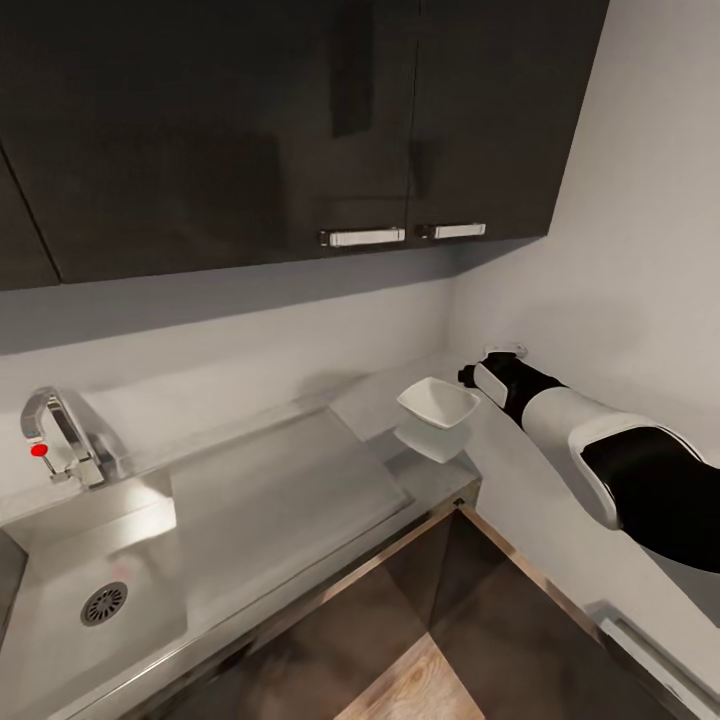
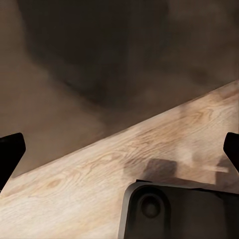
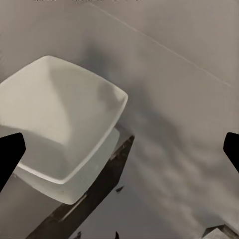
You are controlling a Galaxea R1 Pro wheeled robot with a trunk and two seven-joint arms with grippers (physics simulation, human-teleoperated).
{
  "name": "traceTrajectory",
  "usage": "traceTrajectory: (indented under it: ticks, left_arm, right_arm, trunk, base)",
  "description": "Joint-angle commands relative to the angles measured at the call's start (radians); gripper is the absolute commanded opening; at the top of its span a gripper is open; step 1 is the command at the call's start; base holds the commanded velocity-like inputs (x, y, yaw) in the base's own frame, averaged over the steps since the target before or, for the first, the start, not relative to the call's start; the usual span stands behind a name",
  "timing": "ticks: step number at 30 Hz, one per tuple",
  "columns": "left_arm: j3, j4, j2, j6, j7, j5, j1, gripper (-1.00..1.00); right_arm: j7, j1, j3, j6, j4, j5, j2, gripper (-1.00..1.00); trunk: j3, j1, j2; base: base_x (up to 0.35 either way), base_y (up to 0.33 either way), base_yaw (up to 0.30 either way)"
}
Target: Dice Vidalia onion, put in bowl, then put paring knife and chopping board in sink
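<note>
The white bowl sits at centre right of the head view, on the grey countertop near the corner; the right arm reaches in from the lower right, its right gripper just beside the bowl, fingers spread wide and holding nothing; lower left, the sink and faucet; the left gripper hangs open over the wood floor.

Light wood floor runs in a diagonal band across the lower half of the frame, with murky dark brown surface above it. The left gripper has its two dark fingertips spread wide at either edge. A grey rounded robot part sits at the bottom right.
</note>
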Motion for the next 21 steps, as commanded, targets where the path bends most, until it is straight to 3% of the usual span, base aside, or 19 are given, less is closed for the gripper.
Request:
traceTrajectory:
  ticks: [1, 12, 21]
  left_arm:
    - [-0.009, -0.002, 0.001, -0.001, 0.006, 0.006, 0.001, 1.00]
    - [-0.009, -0.002, 0.001, -0.001, 0.006, 0.006, 0.001, 1.00]
    - [-0.009, -0.002, 0.001, -0.001, 0.006, 0.006, 0.001, 1.00]
  right_arm:
    - [-0.005, 0.000, 0.008, 0.006, -0.002, -0.009, -0.001, 1.00]
    - [-0.006, 0.013, 0.008, -0.006, -0.001, -0.009, -0.001, 1.00]
    - [-0.005, 0.024, 0.008, -0.008, -0.001, -0.015, -0.002, 1.00]
  trunk:
    - [-0.002, 0.001, -0.001]
    - [-0.003, 0.001, -0.001]
    - [-0.016, 0.001, -0.001]
  base:
    - [0.174, -0.038, 0.000]
    - [0.245, -0.045, 0.000]
    - [0.143, -0.002, 0.000]
